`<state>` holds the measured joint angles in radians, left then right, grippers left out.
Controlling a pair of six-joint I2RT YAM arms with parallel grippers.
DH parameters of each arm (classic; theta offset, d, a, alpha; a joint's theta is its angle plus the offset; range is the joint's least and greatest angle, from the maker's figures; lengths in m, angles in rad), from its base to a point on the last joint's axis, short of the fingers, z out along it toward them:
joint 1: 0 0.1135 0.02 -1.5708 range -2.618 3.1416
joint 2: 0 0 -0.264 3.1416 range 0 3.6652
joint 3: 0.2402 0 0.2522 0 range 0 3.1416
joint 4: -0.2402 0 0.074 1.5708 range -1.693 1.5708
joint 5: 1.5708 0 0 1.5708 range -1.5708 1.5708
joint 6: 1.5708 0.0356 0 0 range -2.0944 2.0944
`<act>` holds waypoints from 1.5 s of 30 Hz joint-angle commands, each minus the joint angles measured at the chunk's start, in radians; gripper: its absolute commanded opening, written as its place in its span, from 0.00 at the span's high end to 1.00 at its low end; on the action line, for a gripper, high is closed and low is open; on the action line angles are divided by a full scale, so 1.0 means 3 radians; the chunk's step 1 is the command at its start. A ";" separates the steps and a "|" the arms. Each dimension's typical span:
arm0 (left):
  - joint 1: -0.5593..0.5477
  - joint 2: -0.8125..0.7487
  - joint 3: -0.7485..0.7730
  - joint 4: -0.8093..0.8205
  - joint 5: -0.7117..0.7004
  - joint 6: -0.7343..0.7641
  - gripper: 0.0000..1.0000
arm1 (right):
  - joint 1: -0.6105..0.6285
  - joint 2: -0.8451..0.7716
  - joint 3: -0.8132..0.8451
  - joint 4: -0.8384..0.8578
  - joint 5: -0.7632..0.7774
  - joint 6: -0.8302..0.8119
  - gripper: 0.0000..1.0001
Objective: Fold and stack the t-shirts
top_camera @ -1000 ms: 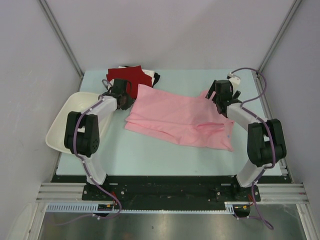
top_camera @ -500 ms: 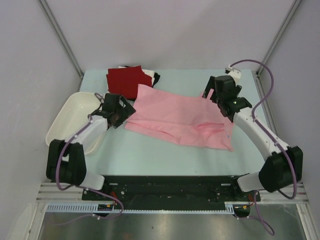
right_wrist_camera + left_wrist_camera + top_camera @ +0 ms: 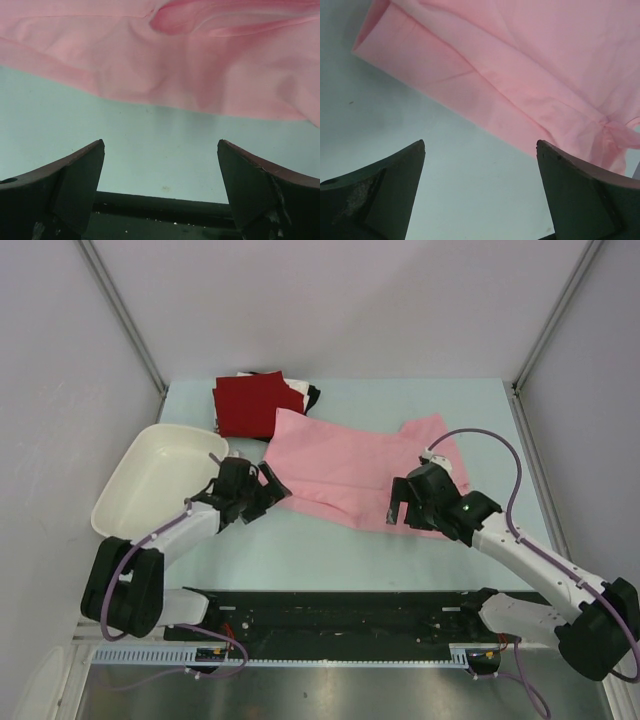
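There are four t-shirts in all. One is a light pink t-shirt (image 3: 350, 465), lying spread out across the middle of the table (image 3: 400, 400). The other three make one folded pile at the far left: one dark red t-shirt (image 3: 250, 405) on top, with one white t-shirt (image 3: 297, 390) and one black t-shirt (image 3: 314, 395) showing only as edges on the pile's right side. There is one white plastic tub (image 3: 150, 475), at the left edge. Two robot arms reach in from the near side, a left arm (image 3: 170, 535) and a right arm (image 3: 530, 555). Each carries one gripper, so two: the left gripper (image 3: 265, 488) and the right gripper (image 3: 395, 510). Each has two fingers, four altogether.
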<state>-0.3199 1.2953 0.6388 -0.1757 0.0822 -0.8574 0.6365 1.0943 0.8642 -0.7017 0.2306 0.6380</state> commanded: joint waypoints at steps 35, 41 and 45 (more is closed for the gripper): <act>-0.0023 0.0326 0.0162 0.0581 0.0017 0.0010 0.04 | -0.1293 0.1641 0.0780 0.2458 -0.0171 -0.0245 0.00; -0.0089 -0.0389 -0.0099 -0.0155 -0.0223 -0.0102 0.06 | -0.0885 0.0696 0.0760 0.1374 0.0544 -0.0358 0.00; -0.0089 -0.0825 -0.0462 -0.0172 -0.0264 -0.0363 0.10 | -0.0695 0.0193 0.0520 0.0974 0.0699 -0.0189 0.00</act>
<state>-0.3405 1.1580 0.5861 -0.1539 0.0425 -0.8948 0.3916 1.2854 1.0592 -0.2379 0.3267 0.5499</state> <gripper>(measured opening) 0.922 0.994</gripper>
